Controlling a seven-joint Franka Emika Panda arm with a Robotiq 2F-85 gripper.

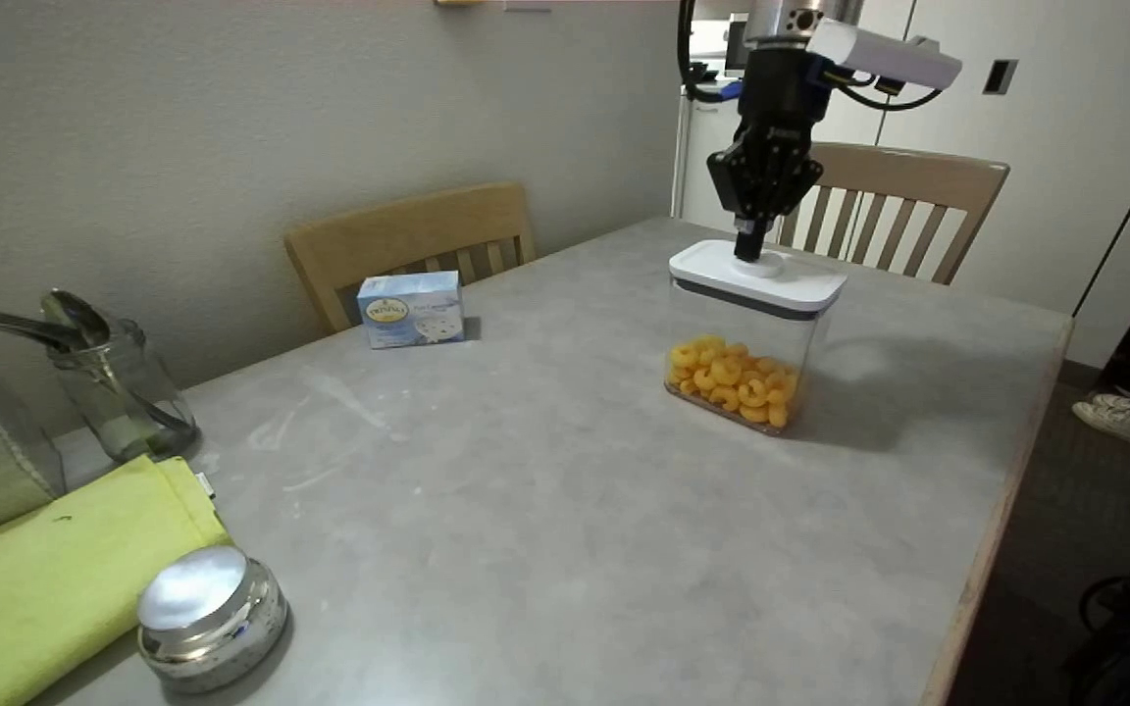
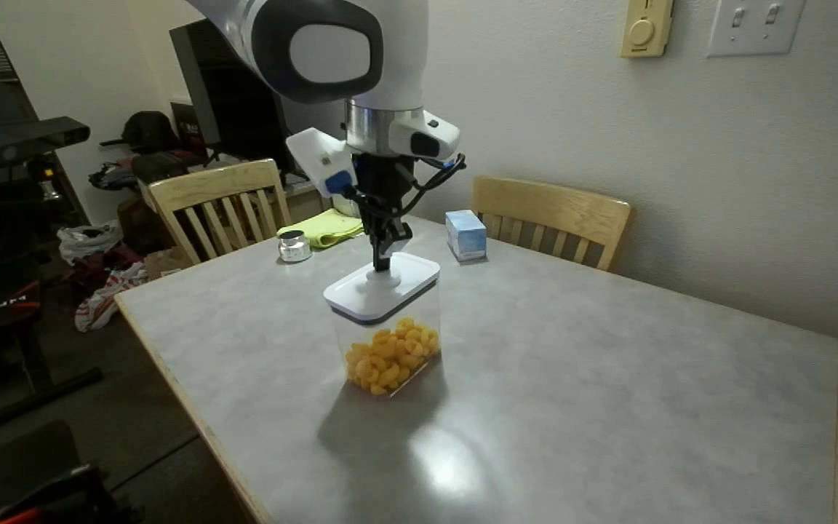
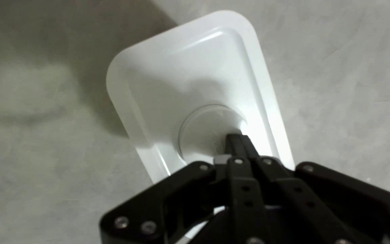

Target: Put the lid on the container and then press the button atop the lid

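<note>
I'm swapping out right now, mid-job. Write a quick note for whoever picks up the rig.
Hand: shut, holding nothing, pointing down at the button and apparently touching it.
Lid: on top of the container, which stands upright on the table with yellow-orange pieces inside.
Done: lid placed.
Left: complete or confirm the press; these views don't settle whether the button has gone down. After that, probably lift clear.
</note>
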